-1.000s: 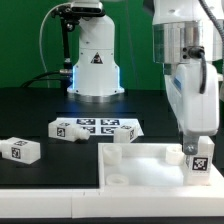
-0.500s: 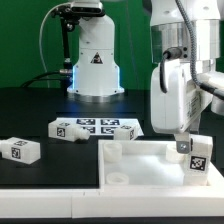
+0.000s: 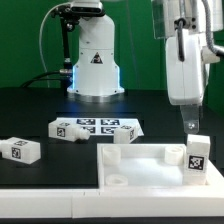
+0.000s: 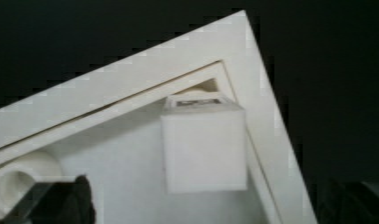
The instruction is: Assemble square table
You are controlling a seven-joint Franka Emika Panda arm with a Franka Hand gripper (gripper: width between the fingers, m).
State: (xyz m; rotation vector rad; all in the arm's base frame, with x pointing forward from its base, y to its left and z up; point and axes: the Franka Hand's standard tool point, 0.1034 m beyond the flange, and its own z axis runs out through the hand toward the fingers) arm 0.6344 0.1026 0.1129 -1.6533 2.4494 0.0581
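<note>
- Fingers (image 3: 190, 123) hang spread apart and grip nothing; in the wrist view two dark fingertips show at the frame's lower sides, well apart from each other.
- Just below them, and not touching them, an upright leg (image 3: 198, 160) stands on end, with its black-and-white tag facing the exterior camera.
- That upright leg (image 4: 207, 150) sits inside the raised rim of the square top (image 4: 141, 85), tucked tight into one corner and close against both rim walls. Whether it is seated in a socket underneath cannot be told.
- From the exterior view, the square top (image 3: 150, 180) lies flat on the counter (image 3: 50, 110) with its hollow side up, and the occupied corner is the near one on the exterior view's right.
- Two round corner sockets (image 3: 112, 154) on the exterior view's left side of the top hold nothing.
- A second leg (image 3: 20, 150) lies on its side on the counter, well apart from the top, toward the exterior view's left.
- Behind the top, the marker board (image 3: 96, 127) lies flat, and the arm's white base (image 3: 95, 62) stands beyond it.
</note>
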